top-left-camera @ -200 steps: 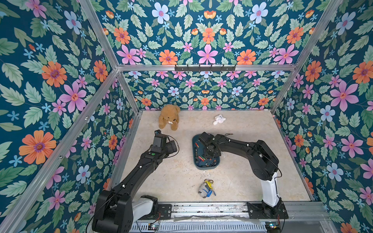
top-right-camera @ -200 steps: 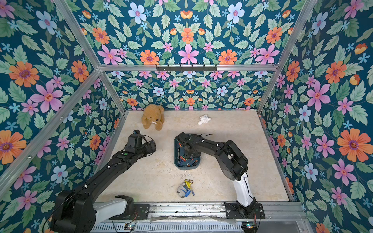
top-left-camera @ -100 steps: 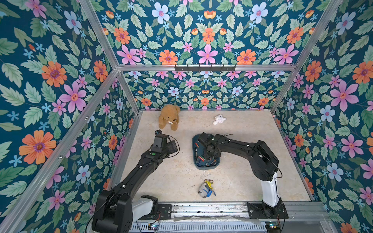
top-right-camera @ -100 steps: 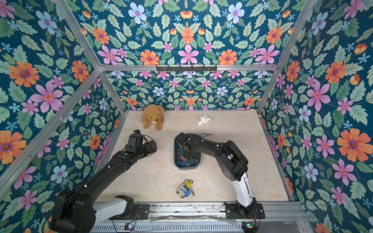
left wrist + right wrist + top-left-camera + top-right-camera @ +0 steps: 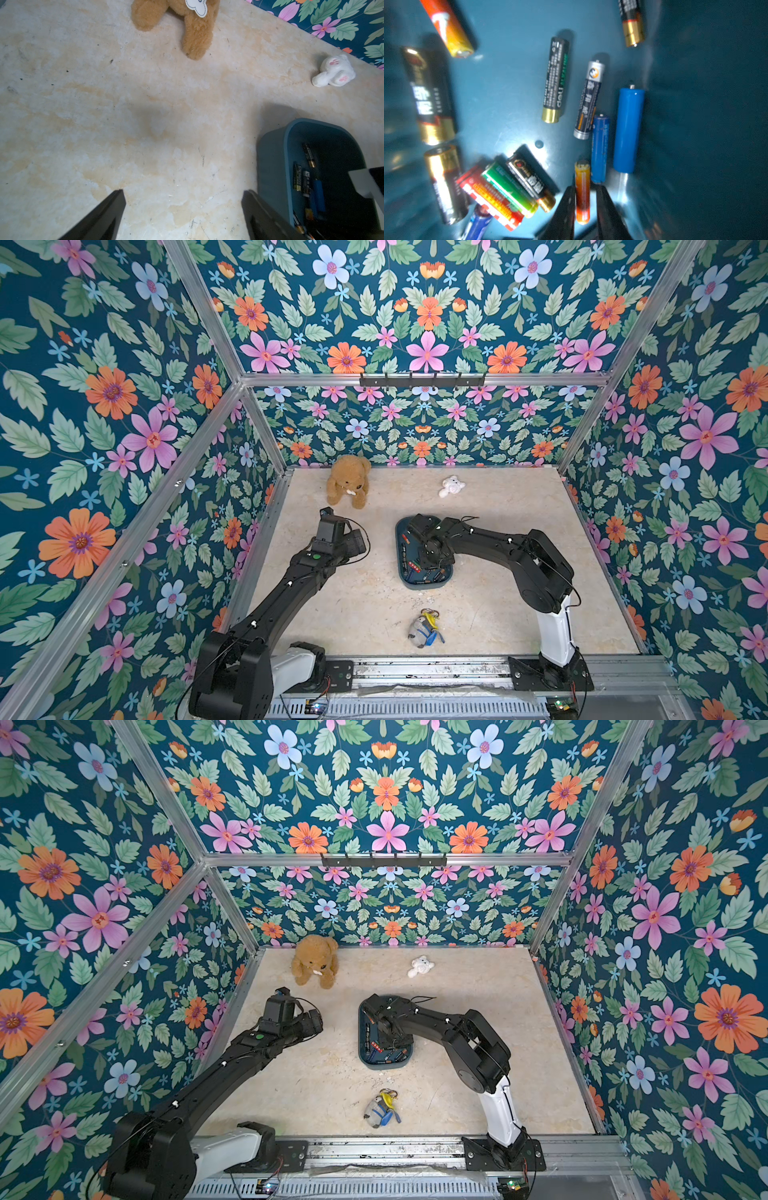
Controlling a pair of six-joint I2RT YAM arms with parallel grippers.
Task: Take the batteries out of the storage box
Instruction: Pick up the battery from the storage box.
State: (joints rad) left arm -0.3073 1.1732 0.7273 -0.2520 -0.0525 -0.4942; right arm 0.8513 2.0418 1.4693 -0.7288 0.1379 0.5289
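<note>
The storage box (image 5: 400, 547) is a shallow teal tray at mid-floor, seen in both top views (image 5: 362, 1036). Several batteries (image 5: 415, 568) lie loose in it: black with gold ends, red, green and blue (image 5: 629, 128). My right gripper (image 5: 586, 187) reaches down into the box, and its fingers stand on either side of a slim orange battery (image 5: 582, 205). In the top views the right wrist hides those fingers. My left gripper (image 5: 183, 192) hangs open over bare floor just beside the box wall (image 5: 270, 166), with nothing between its fingers.
A brown teddy bear (image 5: 348, 486) sits at the back left and a small white plush (image 5: 451, 487) at the back. A small grey toy with yellow and blue parts (image 5: 424, 630) lies near the front rail. Floral walls enclose three sides.
The right wrist has shifted slightly inside the box. The left arm has stayed where it was.
</note>
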